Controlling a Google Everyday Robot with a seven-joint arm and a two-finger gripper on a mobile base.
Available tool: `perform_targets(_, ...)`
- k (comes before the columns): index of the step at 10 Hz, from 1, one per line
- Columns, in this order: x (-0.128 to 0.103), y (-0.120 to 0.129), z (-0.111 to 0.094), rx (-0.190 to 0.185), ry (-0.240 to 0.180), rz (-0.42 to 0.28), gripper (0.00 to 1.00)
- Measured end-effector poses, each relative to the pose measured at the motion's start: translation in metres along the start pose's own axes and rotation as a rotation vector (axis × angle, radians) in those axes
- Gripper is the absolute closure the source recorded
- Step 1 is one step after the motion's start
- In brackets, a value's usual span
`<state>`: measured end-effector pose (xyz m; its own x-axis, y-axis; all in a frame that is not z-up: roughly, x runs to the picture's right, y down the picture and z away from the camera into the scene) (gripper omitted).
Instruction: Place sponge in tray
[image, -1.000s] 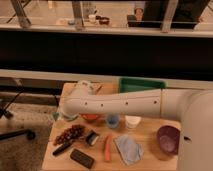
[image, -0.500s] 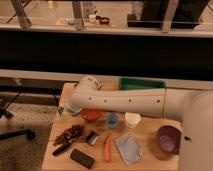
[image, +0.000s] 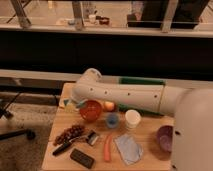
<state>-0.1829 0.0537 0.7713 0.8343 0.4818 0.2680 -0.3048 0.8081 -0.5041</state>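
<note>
The white arm (image: 125, 95) reached left across the wooden table (image: 60, 145), hiding most of the green tray (image: 141, 81) behind it. The gripper (image: 71, 103) hung beside the red bowl (image: 90, 110), jaws closed on the teal sponge (image: 70, 104).

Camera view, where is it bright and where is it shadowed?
In the camera view, the white arm is the brightest thing. The wooden table is warmly and evenly lit. The tray behind the arm looks dim. The gripper sits in the arm's shade at the table's left edge, beside the red bowl.
</note>
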Motion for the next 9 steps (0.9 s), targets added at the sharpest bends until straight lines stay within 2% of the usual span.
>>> perform_targets(5, -0.005, -0.053, 0.004, 0.061, 0.035, 0.028, 1.0)
perform_targets(9, 0.01, -0.091, 0.01, 0.094, 0.071, 0.08, 1.0)
